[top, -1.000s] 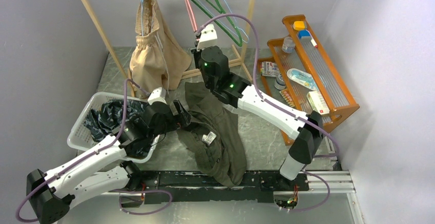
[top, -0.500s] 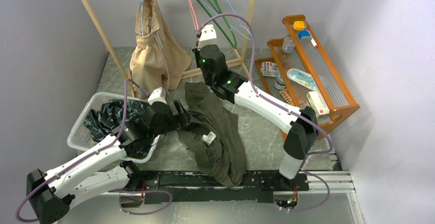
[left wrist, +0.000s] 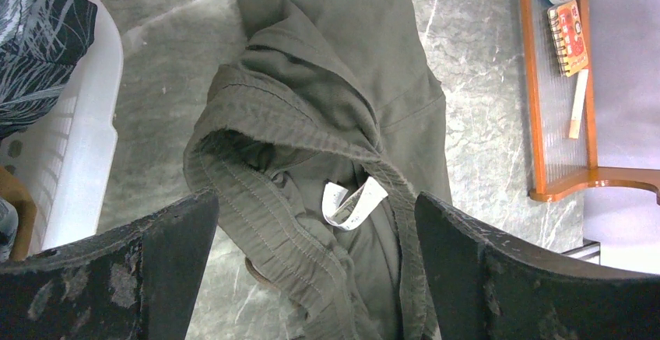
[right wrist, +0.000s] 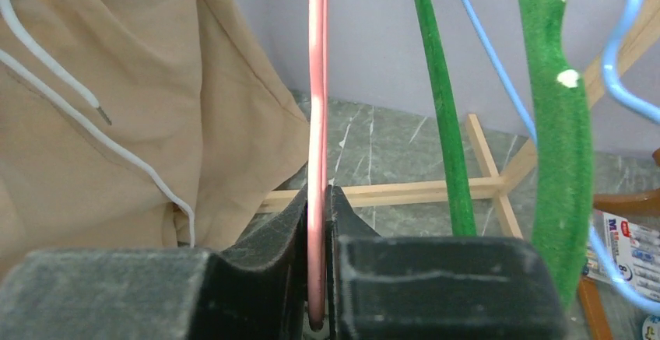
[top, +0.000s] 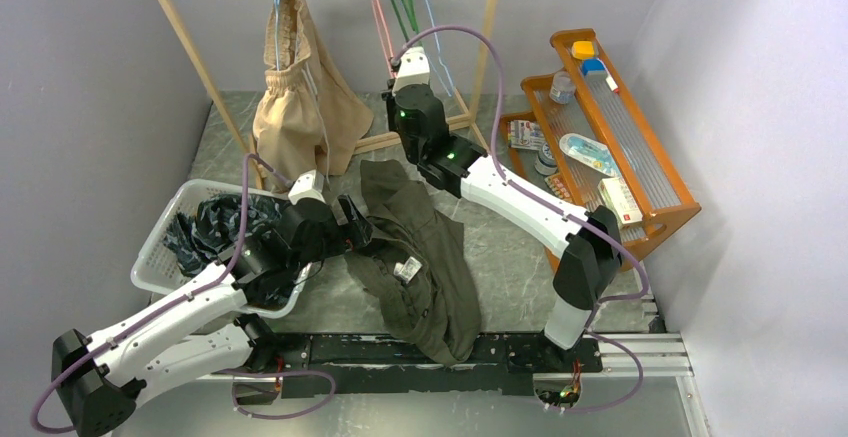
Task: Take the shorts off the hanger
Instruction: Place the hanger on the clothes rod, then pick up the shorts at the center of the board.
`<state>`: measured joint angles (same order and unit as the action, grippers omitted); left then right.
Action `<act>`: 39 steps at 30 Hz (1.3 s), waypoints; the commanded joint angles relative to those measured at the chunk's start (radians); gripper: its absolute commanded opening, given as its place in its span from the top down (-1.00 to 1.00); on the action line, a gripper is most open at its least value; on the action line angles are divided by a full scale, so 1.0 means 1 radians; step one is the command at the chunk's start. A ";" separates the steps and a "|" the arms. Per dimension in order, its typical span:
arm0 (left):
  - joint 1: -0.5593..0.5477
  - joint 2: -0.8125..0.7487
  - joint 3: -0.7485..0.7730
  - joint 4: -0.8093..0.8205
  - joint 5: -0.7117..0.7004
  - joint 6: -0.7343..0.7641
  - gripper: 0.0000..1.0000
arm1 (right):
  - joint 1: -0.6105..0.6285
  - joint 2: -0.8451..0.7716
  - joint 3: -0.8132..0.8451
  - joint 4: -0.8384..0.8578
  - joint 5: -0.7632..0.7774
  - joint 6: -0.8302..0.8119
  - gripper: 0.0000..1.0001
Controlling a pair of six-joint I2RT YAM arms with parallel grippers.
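Pink hanger (right wrist: 317, 83) pinched by right gripper (right wrist: 317, 200)
Left gripper (left wrist: 311, 215) is held spread over olive shorts (left wrist: 327, 122), probably for a pickup

Drew the right gripper (right wrist: 317, 200) farther back and down toward the wooden rack (top: 185, 42), bringing the pinched pink hanger (right wrist: 317, 83) closer to upright. Swung the green hanger (right wrist: 440, 106) from a wide slant to near vertical under the rack's bar, just beside the pink one.
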<state>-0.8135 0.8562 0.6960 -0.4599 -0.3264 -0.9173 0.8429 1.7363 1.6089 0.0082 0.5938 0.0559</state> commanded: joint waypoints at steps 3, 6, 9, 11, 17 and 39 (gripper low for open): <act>-0.001 0.007 0.012 0.023 0.025 -0.006 -0.99 | -0.010 -0.054 -0.025 -0.042 -0.038 0.035 0.62; -0.002 0.010 0.015 0.020 0.026 -0.005 -0.99 | -0.013 -0.087 -0.048 -0.043 -0.048 0.046 0.37; -0.001 0.013 0.015 0.018 0.026 -0.008 -0.99 | -0.012 -0.125 -0.072 -0.045 -0.074 0.055 0.30; -0.002 0.015 0.014 0.018 0.028 -0.010 -0.99 | -0.013 -0.157 -0.094 -0.052 -0.101 0.065 0.26; -0.001 0.026 0.013 0.011 0.028 -0.022 -0.99 | -0.013 -0.291 -0.237 -0.065 -0.185 0.114 0.07; -0.006 0.140 -0.083 0.050 0.145 -0.137 -0.98 | 0.014 -0.671 -1.115 -0.049 -0.650 0.594 -0.10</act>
<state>-0.8143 0.9794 0.6243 -0.4458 -0.2287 -1.0286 0.8433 1.1042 0.5323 -0.0967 0.0448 0.5575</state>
